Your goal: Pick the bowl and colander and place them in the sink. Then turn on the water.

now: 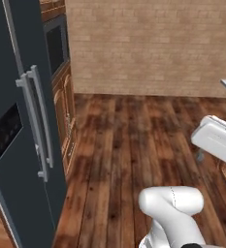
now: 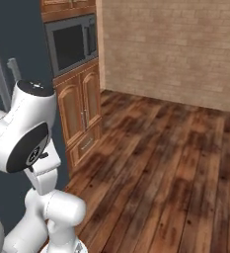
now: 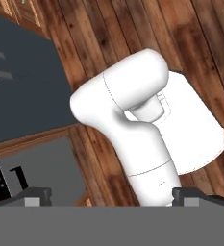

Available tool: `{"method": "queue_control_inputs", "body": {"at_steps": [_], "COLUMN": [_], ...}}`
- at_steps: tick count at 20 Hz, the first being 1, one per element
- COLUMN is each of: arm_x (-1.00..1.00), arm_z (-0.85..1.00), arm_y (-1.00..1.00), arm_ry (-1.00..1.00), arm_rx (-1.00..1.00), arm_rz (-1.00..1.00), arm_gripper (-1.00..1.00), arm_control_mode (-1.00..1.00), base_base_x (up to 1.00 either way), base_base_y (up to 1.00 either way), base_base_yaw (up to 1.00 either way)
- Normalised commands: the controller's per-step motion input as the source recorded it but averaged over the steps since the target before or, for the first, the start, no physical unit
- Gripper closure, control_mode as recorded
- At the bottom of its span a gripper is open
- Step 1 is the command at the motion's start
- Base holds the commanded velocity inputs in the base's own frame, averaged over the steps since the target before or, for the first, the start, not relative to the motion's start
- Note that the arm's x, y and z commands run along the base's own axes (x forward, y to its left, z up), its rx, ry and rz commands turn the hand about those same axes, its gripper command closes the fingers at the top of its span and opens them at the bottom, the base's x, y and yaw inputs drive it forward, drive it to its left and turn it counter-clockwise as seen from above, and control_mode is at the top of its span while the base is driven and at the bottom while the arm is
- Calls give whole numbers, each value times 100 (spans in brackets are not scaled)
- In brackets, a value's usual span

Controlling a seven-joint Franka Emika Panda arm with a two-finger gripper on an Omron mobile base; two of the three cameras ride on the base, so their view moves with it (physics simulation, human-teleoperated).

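None of the 3 task steps looks done to us: we see no bowl, colander or sink, so we cannot place them. We note the gripper (image 3: 111, 197) at 6 o'clock in the hand view, jaws fully apart, empty. The left base view gives the refrigerator (image 1: 17, 126) at 9 o'clock; the right base view adds the wall oven (image 2: 72, 44) at 11 o'clock.
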Motion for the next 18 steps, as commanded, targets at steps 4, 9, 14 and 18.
{"method": "queue_control_inputs", "body": {"at_steps": [4, 9, 14, 18], "arm_x": [0, 0, 0, 0], "arm_z": [0, 0, 0, 0], "arm_y": [0, 0, 0, 0], "arm_ry": [0, 0, 0, 0], "arm_rx": [0, 0, 0, 0], "arm_rz": [0, 0, 0, 0], "arm_gripper": [-100, -100, -100, -100], "arm_control_mode": [100, 100, 100, 100], "base_base_x": [86, 77, 58, 45], "base_base_y": [1, 1, 0, 0], "base_base_yaw": [-16, -26, -38, -40]}}
